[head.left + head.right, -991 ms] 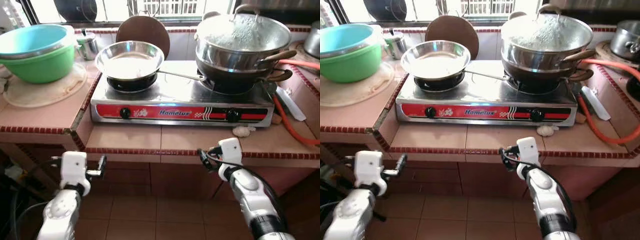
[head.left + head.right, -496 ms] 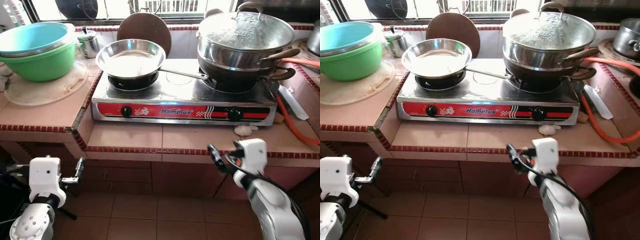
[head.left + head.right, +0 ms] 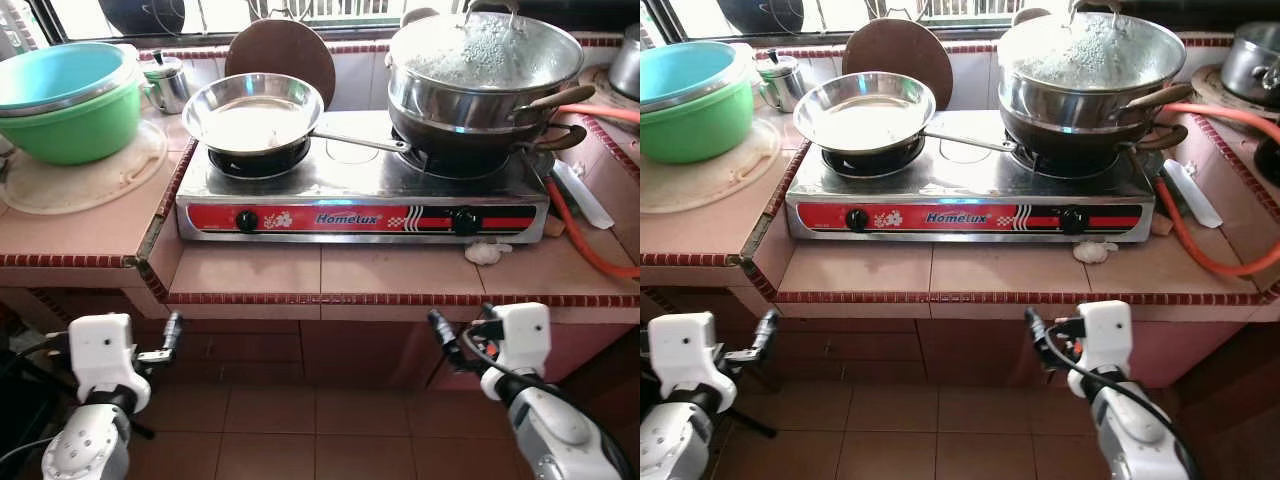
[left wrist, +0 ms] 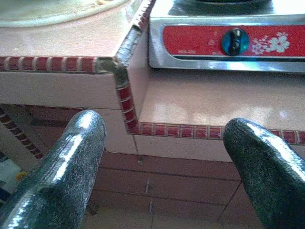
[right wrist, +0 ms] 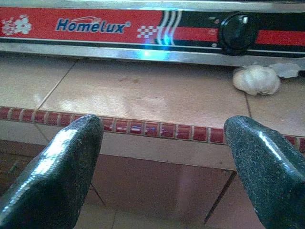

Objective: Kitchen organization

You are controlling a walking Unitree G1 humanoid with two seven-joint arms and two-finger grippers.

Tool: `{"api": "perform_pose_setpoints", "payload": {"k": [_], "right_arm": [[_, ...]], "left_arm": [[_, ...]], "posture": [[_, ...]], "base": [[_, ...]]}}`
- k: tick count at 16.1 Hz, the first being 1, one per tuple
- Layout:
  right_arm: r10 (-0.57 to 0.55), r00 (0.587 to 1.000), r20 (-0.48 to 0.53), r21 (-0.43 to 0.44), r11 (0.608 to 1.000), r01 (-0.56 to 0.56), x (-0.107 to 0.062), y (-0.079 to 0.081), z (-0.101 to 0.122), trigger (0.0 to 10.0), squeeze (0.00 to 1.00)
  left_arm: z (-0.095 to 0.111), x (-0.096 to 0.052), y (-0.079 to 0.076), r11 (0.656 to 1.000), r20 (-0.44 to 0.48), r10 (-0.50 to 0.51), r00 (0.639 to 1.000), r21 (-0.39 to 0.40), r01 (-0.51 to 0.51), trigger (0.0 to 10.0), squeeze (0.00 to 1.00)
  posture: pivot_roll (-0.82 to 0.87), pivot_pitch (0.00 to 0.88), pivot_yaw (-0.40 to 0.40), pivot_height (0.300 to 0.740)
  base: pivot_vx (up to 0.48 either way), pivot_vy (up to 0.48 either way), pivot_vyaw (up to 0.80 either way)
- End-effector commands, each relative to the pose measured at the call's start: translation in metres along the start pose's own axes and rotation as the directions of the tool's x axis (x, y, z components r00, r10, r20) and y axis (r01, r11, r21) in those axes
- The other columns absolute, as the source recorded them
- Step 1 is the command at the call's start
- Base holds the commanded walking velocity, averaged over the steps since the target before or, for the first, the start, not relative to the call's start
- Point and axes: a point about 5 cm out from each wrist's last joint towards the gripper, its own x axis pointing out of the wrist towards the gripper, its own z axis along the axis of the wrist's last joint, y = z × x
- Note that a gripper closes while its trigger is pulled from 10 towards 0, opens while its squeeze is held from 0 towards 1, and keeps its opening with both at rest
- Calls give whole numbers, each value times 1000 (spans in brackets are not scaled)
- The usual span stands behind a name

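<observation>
A red-fronted Homelux gas stove (image 3: 360,200) stands on the tiled counter (image 3: 250,270). An empty steel pan (image 3: 252,112) sits on its left burner. On the right burner a lidded steel pot (image 3: 480,55) is stacked on a dark wok. A garlic bulb (image 5: 256,78) lies on the tiles in front of the right knob. Both arms hang below the counter edge. My left gripper (image 4: 162,126) is open and faces the counter's inner corner. My right gripper (image 5: 162,125) is also open, facing the counter edge below the stove front, with nothing between its fingers.
A green bowl (image 3: 75,115) holding a blue one rests on a round white board at the left. A small steel kettle (image 3: 165,80) and a round brown board (image 3: 280,50) stand behind the pan. An orange hose (image 3: 590,250) and a white-handled knife (image 3: 582,195) lie right of the stove.
Both arms have risen slightly in front of the tiled wall. The head view has shifted slightly. Nothing on the counter has moved.
</observation>
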Motion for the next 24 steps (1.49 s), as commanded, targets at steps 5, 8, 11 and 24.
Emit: {"api": "perform_pose_setpoints", "payload": {"k": [5,8,11,24], "right_arm": [[-104,994,36,-4,995,105,2,-13,15,10000,0],[-43,997,70,-17,999,44,25,-1,29,10000,0],[-16,997,81,-5,1000,17,47,7,37,10000,0],[-42,996,79,15,999,41,61,16,24,10000,0]], "left_arm": [[4,10,-22,997,18,-80,997,25,80,10000,0],[9,26,-15,998,53,-51,997,25,50,10000,0],[12,32,-13,999,81,33,996,15,-35,10000,0],[20,52,-25,997,120,-4,993,78,-5,10000,0]], "posture": [[-174,118,27,740],[-152,77,-6,740],[-108,58,-22,740],[-116,17,55,740]], "base": [[0,0,0],[0,0,0],[0,0,0],[0,0,-283]]}}
